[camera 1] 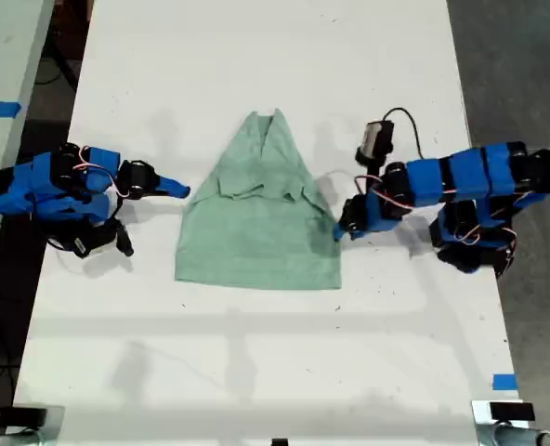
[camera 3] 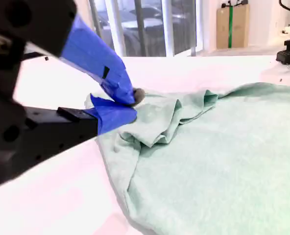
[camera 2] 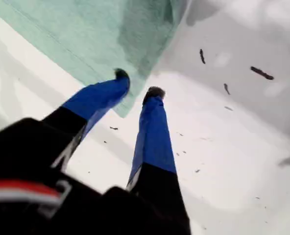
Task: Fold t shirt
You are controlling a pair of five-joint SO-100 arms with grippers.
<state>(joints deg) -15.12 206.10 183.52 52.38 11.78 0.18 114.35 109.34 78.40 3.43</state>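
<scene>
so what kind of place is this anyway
Probably a robotics lab or workshop. A long white table carries two blue arms facing a mint-green t shirt, with blue tape marks at its edge. The second wrist view shows big windows and a cardboard box behind.

Mint-green t shirt (camera 1: pixel 256 223), white table (camera 1: pixel 256 372)

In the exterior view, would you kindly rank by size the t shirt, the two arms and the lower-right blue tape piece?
t shirt
The arm at the view's left and the arm at its right look alike
Tape piece
</scene>
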